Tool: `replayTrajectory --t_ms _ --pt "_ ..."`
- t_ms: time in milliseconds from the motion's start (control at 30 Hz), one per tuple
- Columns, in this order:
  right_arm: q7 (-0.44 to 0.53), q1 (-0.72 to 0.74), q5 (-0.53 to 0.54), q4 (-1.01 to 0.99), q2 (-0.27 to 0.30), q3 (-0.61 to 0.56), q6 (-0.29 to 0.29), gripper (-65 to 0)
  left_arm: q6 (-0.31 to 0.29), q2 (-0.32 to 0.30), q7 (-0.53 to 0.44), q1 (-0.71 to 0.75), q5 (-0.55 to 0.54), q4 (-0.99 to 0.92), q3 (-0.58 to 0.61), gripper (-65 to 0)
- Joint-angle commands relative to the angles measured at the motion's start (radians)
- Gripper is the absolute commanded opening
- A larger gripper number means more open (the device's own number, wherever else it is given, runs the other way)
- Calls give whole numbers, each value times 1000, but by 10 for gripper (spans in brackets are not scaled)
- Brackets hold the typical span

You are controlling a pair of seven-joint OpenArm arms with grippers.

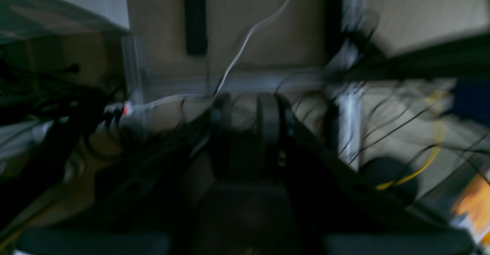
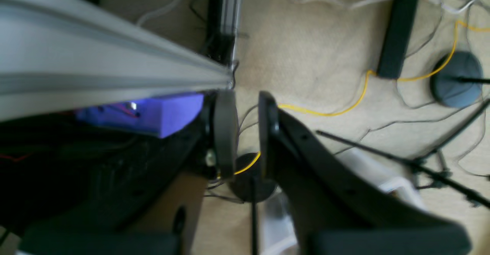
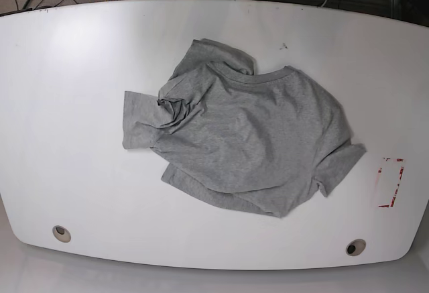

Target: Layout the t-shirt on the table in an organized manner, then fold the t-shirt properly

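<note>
Currently crumpled heather-grey cotton t-shirt (image 3: 248, 149) lies mid glossy white desk (image 3: 67, 105), left of red-marked rectangle (image 3: 389, 182); left hand (image 1: 245, 132) and right hand (image 2: 245, 132) slightly parted, grasping nothing.

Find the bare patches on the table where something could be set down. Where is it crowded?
Free: the wide strip of table left of the t-shirt, and the band between its hem and the two holes. Crowded: the middle and the right, between sleeve and red rectangle.
</note>
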Motion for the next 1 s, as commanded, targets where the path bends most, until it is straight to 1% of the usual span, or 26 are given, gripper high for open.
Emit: replayTrajectory --t_ms 0,67,333,567,700,967 --pt "15 -51 5 65 2 -15 -9 -556 -19 -2 -14 57 -55 65 -17 -551" --pt "15 -71 14 99 2 -18 -9 -556 -42 -2 -12 78 -87 103 -37 -551" --pt "15 -146 125 223 2 -21 -11 -556 -137 4 -9 126 -194 251 -122 -551" --pt "17 -141 149 241 5 -20 -11 -556 -204 4 -8 118 -259 337 -193 -551" --pt "20 -115 149 241 5 -20 -9 -556 -206 1 -9 106 -263 364 -221 -551" --pt "20 1 143 241 7 -18 -9 -556 -206 -2 -8 -6 -262 375 -234 -550"
